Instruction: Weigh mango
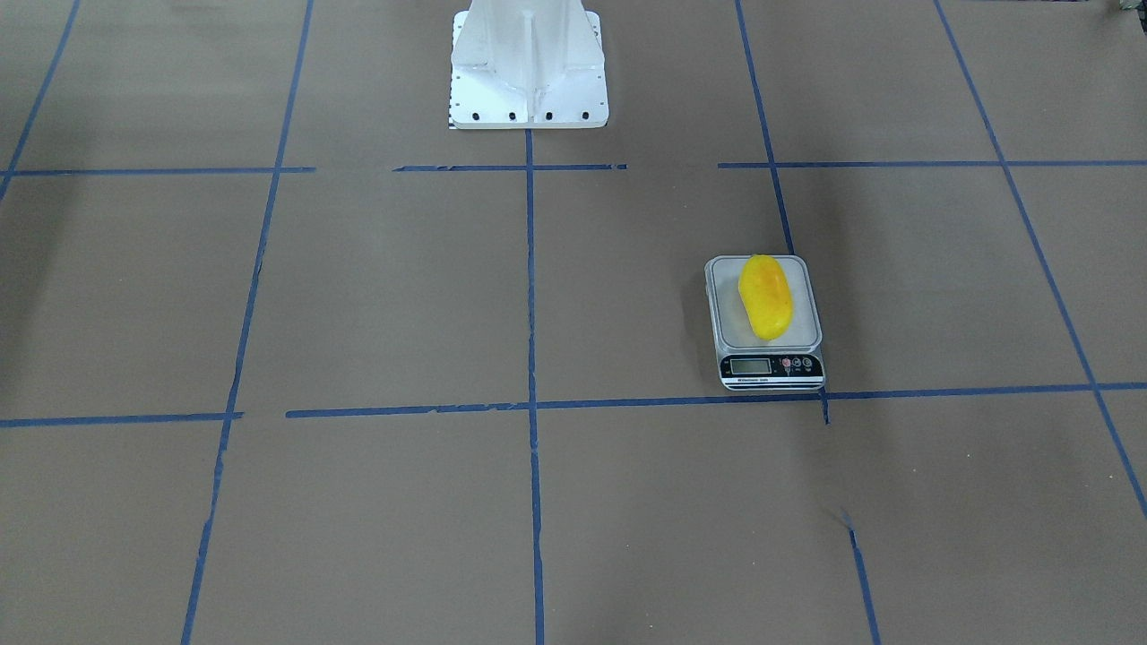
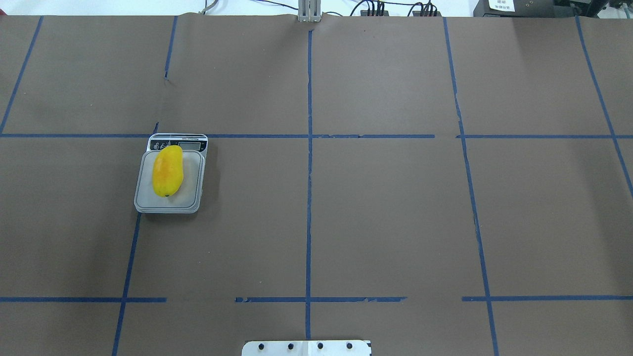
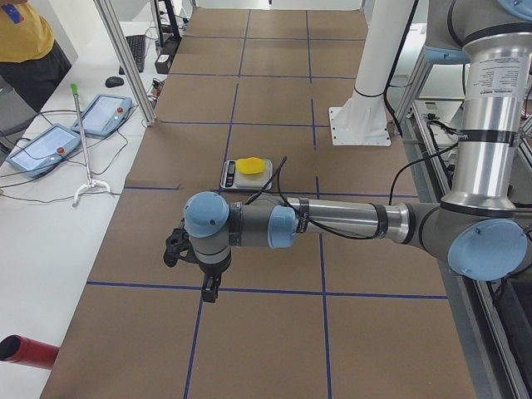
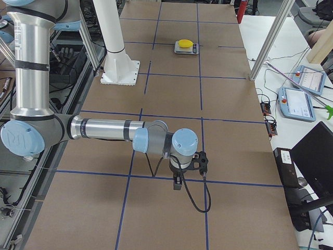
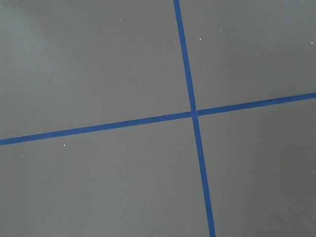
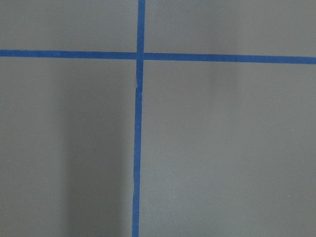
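The yellow mango (image 1: 764, 296) lies lengthwise on the platform of the grey scale (image 1: 802, 313), free of both grippers. It also shows in the overhead view (image 2: 167, 170) on the scale (image 2: 190, 183), and in the left view (image 3: 252, 165) and the right view (image 4: 184, 43). My left gripper (image 3: 208, 293) hangs over the brown table well short of the scale; I cannot tell if it is open or shut. My right gripper (image 4: 177, 183) hangs over the right side of the table; I cannot tell its state either. Both wrist views show only brown paper and blue tape.
The white robot pedestal (image 1: 527, 63) stands at the table's middle edge. Blue tape lines (image 2: 309, 173) grid the brown surface. Two teach pendants (image 3: 71, 133) and a white stand (image 3: 87, 179) lie on the side bench, and a red cylinder (image 3: 25, 349) lies near its corner.
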Motion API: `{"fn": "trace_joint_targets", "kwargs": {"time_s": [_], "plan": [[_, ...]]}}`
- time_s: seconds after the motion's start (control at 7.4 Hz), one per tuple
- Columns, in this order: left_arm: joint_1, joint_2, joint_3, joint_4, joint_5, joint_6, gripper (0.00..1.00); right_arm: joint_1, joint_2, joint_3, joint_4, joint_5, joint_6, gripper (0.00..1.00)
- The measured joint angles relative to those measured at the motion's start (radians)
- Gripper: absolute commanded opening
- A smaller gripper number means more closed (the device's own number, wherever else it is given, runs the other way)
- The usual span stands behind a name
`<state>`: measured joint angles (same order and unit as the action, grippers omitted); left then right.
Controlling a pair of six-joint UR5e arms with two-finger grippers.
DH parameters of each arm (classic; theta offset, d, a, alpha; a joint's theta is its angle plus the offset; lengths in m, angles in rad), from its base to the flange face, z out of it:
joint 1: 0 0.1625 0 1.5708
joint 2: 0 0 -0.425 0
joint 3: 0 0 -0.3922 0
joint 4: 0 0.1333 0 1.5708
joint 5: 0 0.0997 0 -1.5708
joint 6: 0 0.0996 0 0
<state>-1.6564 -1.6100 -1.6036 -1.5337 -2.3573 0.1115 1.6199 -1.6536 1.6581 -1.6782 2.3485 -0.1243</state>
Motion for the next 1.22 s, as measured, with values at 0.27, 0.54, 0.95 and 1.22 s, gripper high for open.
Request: {"fn": "trace_joint_targets", "kwargs": {"time_s": [0.27,0.54,0.95,1.22], "plan": [[0.002,0.001,-0.003,-0.004,0.005,-0.035,1.00,0.000,0.000,0.000,0.000,0.000,0.000,1.00],[0.003,0.001,-0.009,-0.002,0.007,-0.039,1.00,0.000,0.000,0.000,0.000,0.000,0.000,1.00],[0.003,0.002,-0.007,0.002,0.008,-0.039,1.00,0.000,0.000,0.000,0.000,0.000,0.000,1.00],[0.002,0.003,-0.013,0.002,0.008,-0.039,1.00,0.000,0.000,0.000,0.000,0.000,0.000,1.00]]}}
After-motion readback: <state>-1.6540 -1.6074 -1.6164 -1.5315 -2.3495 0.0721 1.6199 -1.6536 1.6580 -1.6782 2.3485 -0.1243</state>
